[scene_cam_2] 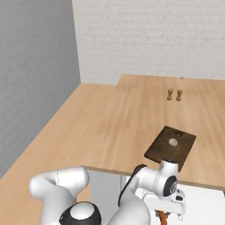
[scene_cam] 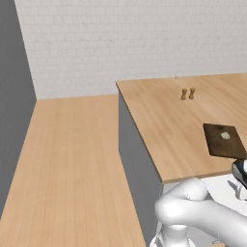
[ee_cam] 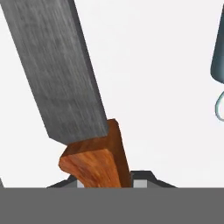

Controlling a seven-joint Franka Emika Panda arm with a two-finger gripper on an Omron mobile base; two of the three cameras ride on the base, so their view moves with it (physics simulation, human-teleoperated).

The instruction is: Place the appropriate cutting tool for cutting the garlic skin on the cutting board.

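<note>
- Gripper (scene_cam_2: 163, 216) is seen low in the right base view, below the counter's front edge, over a white surface (scene_cam_2: 206, 206).
- In the hand view a knife (ee_cam: 83, 113) rises from between the fingertips: the orange-red handle sits at the bottom, and the grey blade runs up and to the left from it.
- The handle is seen right at the fingertips, but the fingers themselves are cut off by the frame's bottom, so it cannot be told how far apart the jaws stand or whether the knife is gripped.
- In the right base view a bit of orange-red is seen just under the hand.
- A teal object (ee_cam: 218, 48) with a thin loop below it is seen at the right edge of the hand view, well apart from the knife; what it is cannot be told.
- Just beyond and above the gripper, the board (scene_cam_2: 160, 151) lies on the counter (scene_cam_2: 110, 132) near its front edge.
- The garlic (scene_cam_2: 173, 142) rests on the board, toward its far half.
- The knife is not on the board.
- Farther back, two small shakers (scene_cam_2: 174, 94) stand upright side by side on the counter, well apart from the board.
- A white brick wall (scene_cam_2: 145, 39) is seen behind the counter.
</note>
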